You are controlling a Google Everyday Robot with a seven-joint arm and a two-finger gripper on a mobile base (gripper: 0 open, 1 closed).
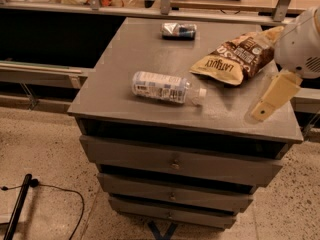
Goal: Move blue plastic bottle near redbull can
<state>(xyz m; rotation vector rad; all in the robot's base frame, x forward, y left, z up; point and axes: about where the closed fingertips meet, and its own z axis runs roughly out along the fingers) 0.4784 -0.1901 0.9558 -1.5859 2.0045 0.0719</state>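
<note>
Floor, far left: A dark rod [17,211] and a thin black cable [60,194] lie on the speckled floor beside the cabinet.

Surface: The flat grey top [125,54] of a low cabinet carries all three items. Below it are stacked drawers, the uppermost [150,159] with a small round knob.

Blue plastic bottle: The blue plastic bottle [162,87] lies on its side in the front half of the surface, left of centre. Its white cap [201,93] points right and its pale label with dark print faces up. Nothing touches it.

Redbull can: The redbull can [178,30] lies on its side close to the far edge of the surface. It is behind the bottle and well apart from it, with bare grey top between the two.

Chip bag: A yellow-and-brown chip bag [235,59] rests flat on the right half of the surface, printed side up. It sits to the right of the can and just beyond the bottle's cap end.

End effector: The end effector [263,110] hangs at the right side of the scene below a rounded white arm housing [300,41]. Its cream-coloured tip shows against the front right part of the surface. It is apart from the bottle and holds nothing. It is spread open.
</note>
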